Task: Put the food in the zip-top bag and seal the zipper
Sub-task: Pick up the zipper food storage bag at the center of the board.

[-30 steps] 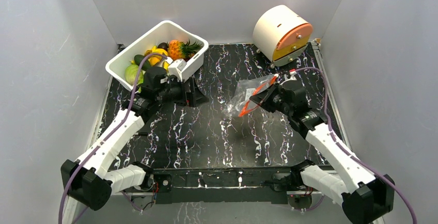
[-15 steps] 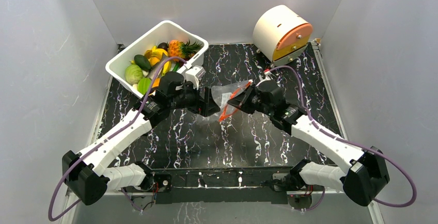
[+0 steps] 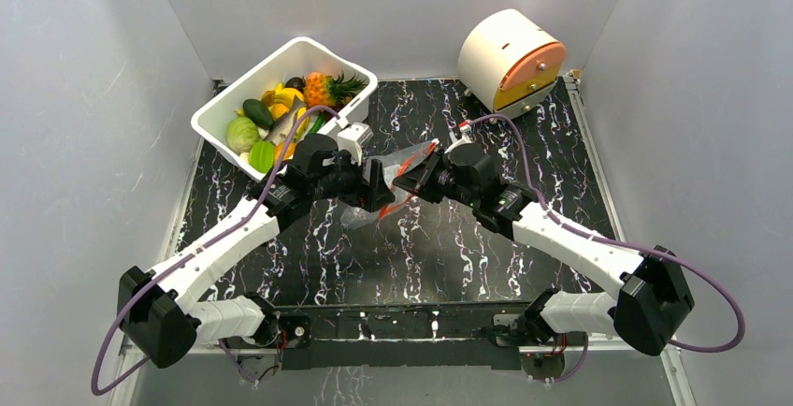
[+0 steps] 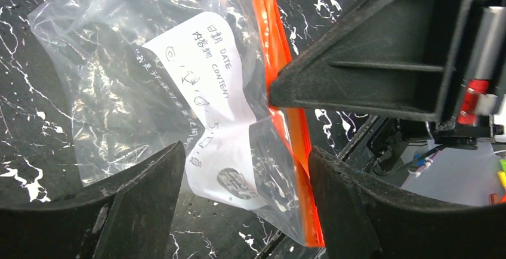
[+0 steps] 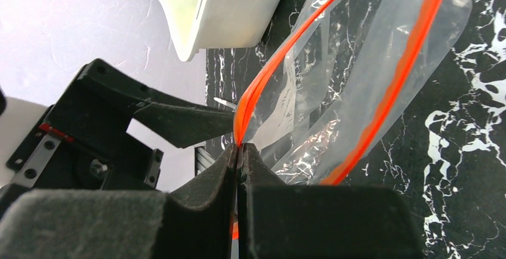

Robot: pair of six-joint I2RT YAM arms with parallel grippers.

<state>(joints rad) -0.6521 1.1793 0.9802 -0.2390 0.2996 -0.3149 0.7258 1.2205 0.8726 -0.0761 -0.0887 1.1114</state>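
The clear zip-top bag (image 3: 393,186) hangs between the two grippers above the mid table. My right gripper (image 3: 418,180) is shut on one lip of its red zipper (image 5: 268,77). The other lip (image 5: 406,62) hangs free, so the mouth gapes. My left gripper (image 3: 382,187) is open. Its fingers straddle the bag's lower corner (image 4: 250,169), and one finger (image 4: 358,211) is against the red zipper (image 4: 280,74). The bag shows a white label (image 4: 209,80). The food (image 3: 271,116) lies in the white tub.
The white tub (image 3: 348,121) stands at the back left, its corner also in the right wrist view (image 5: 233,8). A round white and orange device (image 3: 510,60) sits at the back right. Grey walls enclose the black marbled table (image 3: 449,247).
My right gripper has carried the bag leftward toward the table's middle. My left gripper has moved a little right, and its open fingers now straddle the bag's corner.
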